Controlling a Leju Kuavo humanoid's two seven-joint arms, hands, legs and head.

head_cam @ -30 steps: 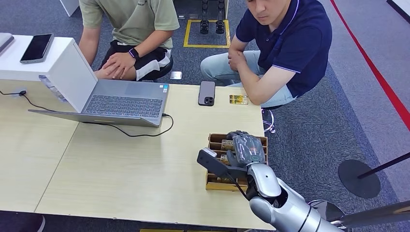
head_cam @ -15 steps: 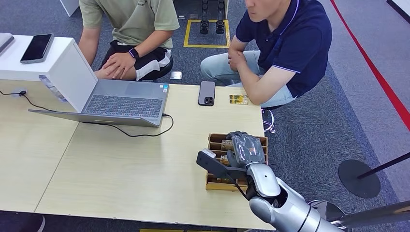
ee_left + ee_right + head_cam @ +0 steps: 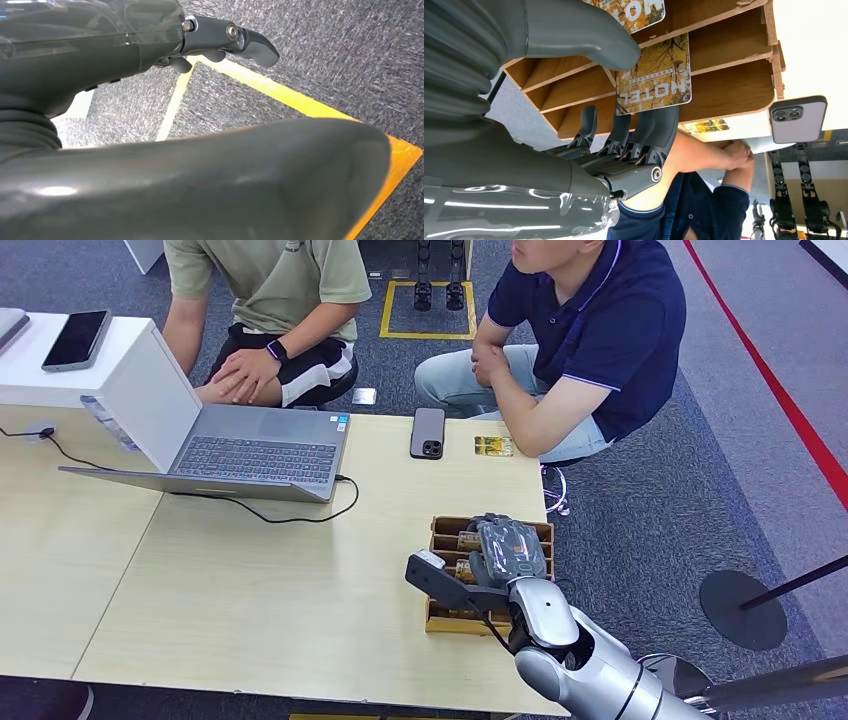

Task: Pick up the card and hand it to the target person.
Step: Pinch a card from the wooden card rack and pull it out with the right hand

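2 cards showed in the right wrist view, both printed with "HOTEL" over an autumn-tree picture, standing in the slots of the wooden card holder (image 3: 724,90). The nearer card (image 3: 655,70) sat between 2 dividers in the middle of that frame, its thin glossy face turned toward the camera and its corners rounded. The second card (image 3: 634,10) lay at the top edge, partly behind the thick grey thumb.

In the head view the right hand (image 3: 508,550) hovered over the holder (image 3: 440,618) at lower centre of the frame, on the tabletop (image 3: 260,590) near its right edge. The fingers (image 3: 644,135) hung just beside the nearer card, apart and slightly curled, grasping nothing; thumb on one side, dark fingers on the other. The left hand (image 3: 150,45) hung low over grey carpet with yellow tape lines, fingers loose and holding nothing.

To do this step well, I judged the hand should settle so the card's exposed edge lay between thumb and fingers, then pinch gently and draw it straight out along the slot. A slanted pull could jam the card against a divider or drag the light holder. The slick surface called for a firm, flat pinch.

1 more card (image 3: 493,446) lay flat at upper centre, just beside a dark phone (image 3: 427,432), before the person in the navy shirt (image 3: 600,330).
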